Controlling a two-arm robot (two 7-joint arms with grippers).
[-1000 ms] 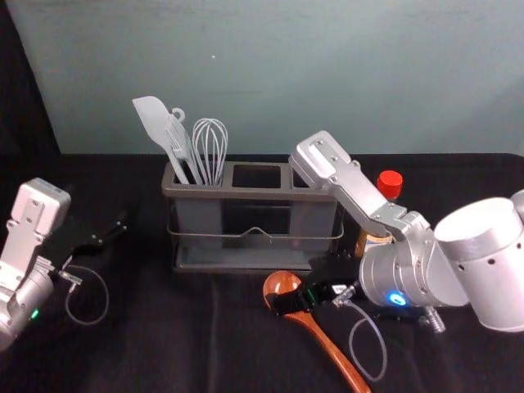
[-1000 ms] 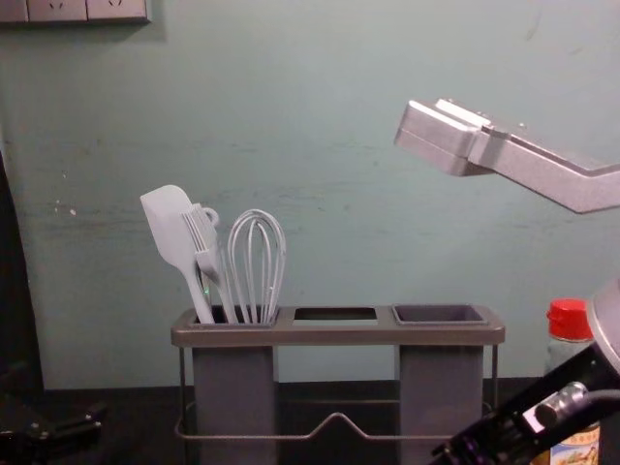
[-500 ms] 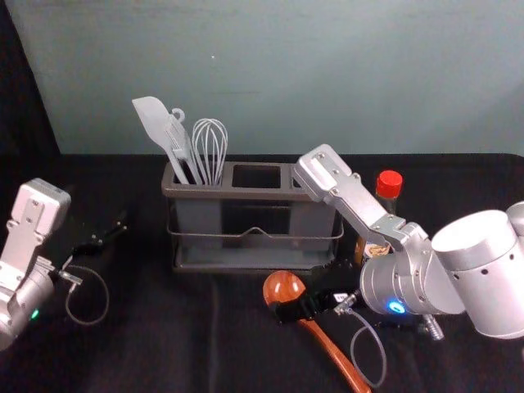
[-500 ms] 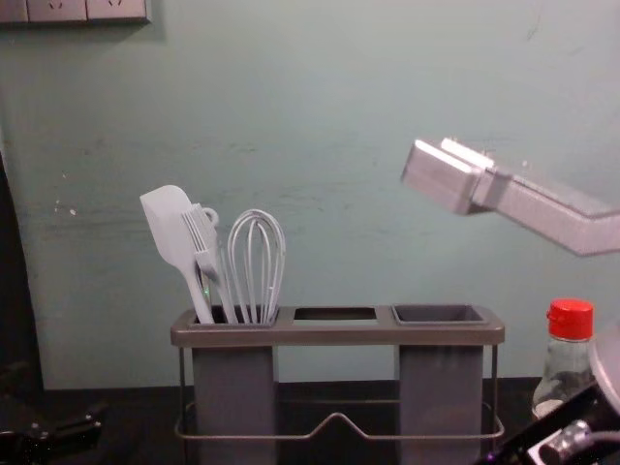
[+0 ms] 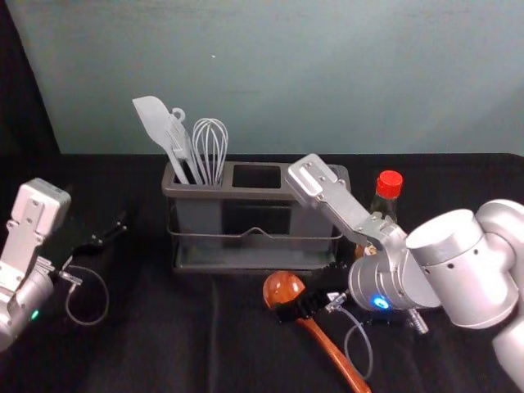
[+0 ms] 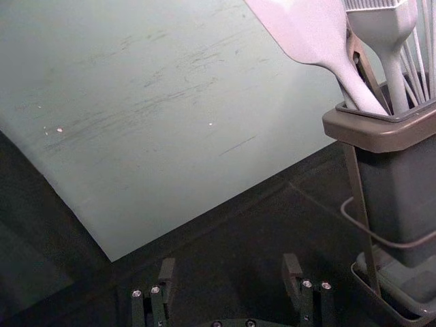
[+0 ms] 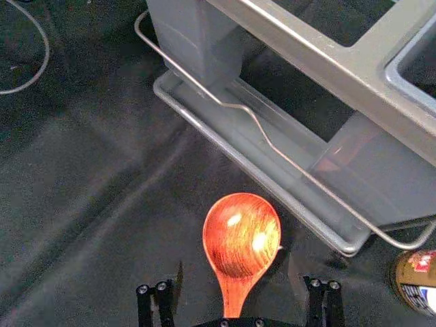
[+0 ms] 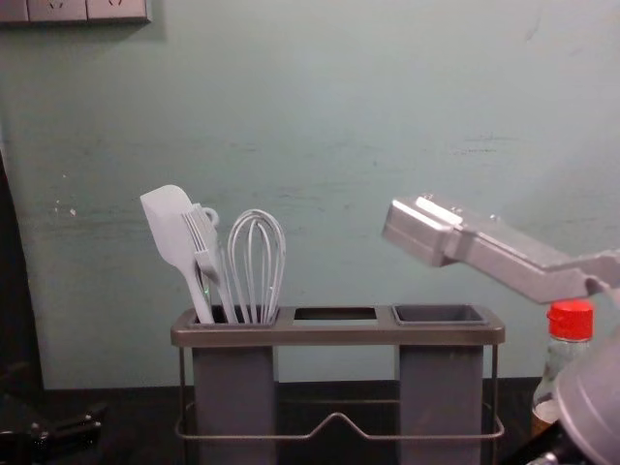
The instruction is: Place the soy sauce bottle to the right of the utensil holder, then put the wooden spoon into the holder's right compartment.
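My right gripper (image 5: 291, 311) is low over the wooden spoon (image 5: 329, 354), just below its bowl. The right wrist view shows the right gripper (image 7: 235, 279) open, the spoon (image 7: 242, 235) lying between its parted fingers. Behind stands the utensil holder (image 5: 254, 194), whose right compartment (image 8: 439, 315) looks empty. The red-capped soy sauce bottle (image 5: 388, 185) stands upright to the holder's right, partly hidden by my right arm; its lower label shows in the right wrist view (image 7: 419, 278). My left gripper (image 5: 119, 229) is parked at the left, and the left wrist view shows the gripper (image 6: 229, 272) open.
A spatula (image 5: 155, 123), a whisk (image 5: 210, 147) and a fork-like utensil stand in the holder's left compartment. A wire rail (image 8: 337, 417) runs across the holder's front. The black cloth (image 5: 164, 344) extends in front, and a wall rises behind.
The right arm's upper housing has sunk and shifted, still covering most of the holder's right compartment in the head view. Its gripper has come lower around the spoon. The left arm, holder and bottle have stayed put.
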